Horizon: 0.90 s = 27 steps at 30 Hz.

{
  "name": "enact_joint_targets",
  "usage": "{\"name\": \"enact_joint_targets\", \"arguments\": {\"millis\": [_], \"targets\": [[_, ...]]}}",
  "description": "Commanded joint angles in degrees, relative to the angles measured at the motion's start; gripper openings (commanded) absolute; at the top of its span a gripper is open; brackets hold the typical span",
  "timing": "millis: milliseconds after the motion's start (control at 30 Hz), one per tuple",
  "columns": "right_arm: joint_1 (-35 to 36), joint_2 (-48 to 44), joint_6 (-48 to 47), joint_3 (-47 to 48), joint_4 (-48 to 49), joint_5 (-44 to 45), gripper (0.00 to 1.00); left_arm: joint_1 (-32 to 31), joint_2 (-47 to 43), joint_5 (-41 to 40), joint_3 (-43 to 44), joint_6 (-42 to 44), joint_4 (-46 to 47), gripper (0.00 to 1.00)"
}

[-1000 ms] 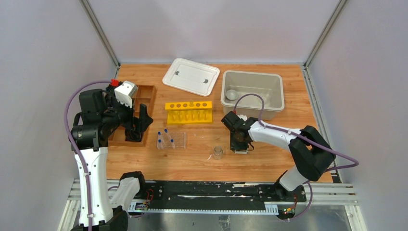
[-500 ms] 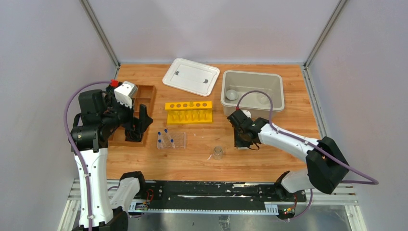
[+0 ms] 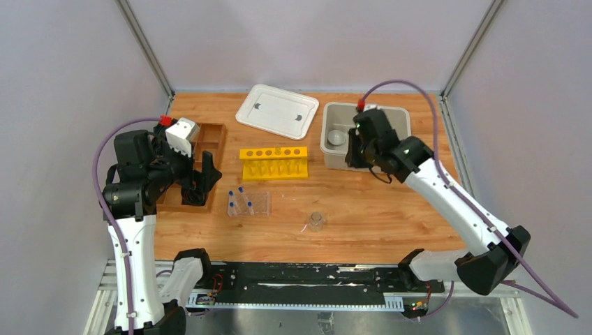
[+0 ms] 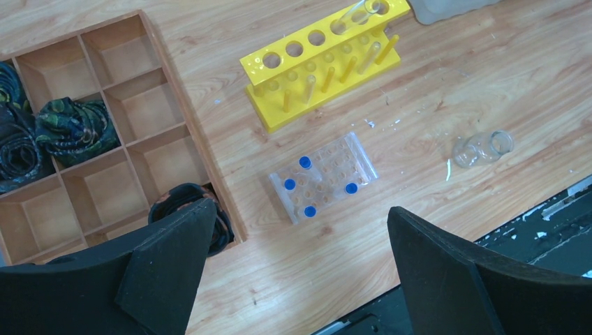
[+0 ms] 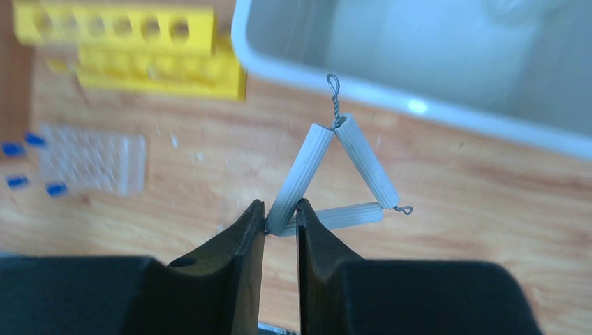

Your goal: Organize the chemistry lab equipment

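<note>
- The right gripper (image 5: 280,216) is narrowed to a slit. Its two fingertips pinch one corner of the small white triangle (image 5: 305,173), and the rest of the triangle sticks out ahead of the fingers, above the table (image 5: 454,209).
- Just beyond the triangle's wire-twisted tip runs the rim of one grey tub (image 5: 391,98). One white dome-shaped piece (image 3: 336,137) sits inside it.
- The left gripper (image 4: 299,213) is spread wide, holding and touching nothing.
- Below it, seen between its fingers, stands one clear plastic rack (image 4: 335,164) with four blue-capped tubes (image 4: 305,162) in it.
- Ahead of its right finger is one small glass beaker (image 4: 482,148) on the table, apart from the rack.
- Beyond the clear rack is one yellow rack (image 4: 314,77) with six holes and one glass tube (image 4: 363,10) in it.
- Beside its left finger is one wooden compartment tray (image 4: 136,105).
- One white lid (image 3: 277,110) lies beside the tub, on the side away from the right gripper.
</note>
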Motion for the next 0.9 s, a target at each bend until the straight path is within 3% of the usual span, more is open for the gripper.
{"name": "enact_joint_targets", "arguments": {"millis": [0, 167, 300, 867], "targets": [[-8.80, 4.20, -5.90, 10.99, -4.19, -0.83, 0.00, 0.02, -0.35, 0.74, 0.98, -0.51, 0.48, 1.00], [-18.89, 13.29, -7.84, 19.10, -4.08, -5.37, 0.00, 0.04, -1.02, 0.13, 0.89, -0.20, 0.45, 1.00], [-23.10, 20.33, -8.60, 20.89, -3.69, -6.66, 0.00, 0.04, -0.98, -0.17, 0.84, -0.36, 0.45, 1.00], [-27.21, 37.71, -7.11, 13.88, 1.56, -10.98, 0.03, 0.04, -0.11, -0.57, 0.17, -0.47, 0.54, 1.00]]}}
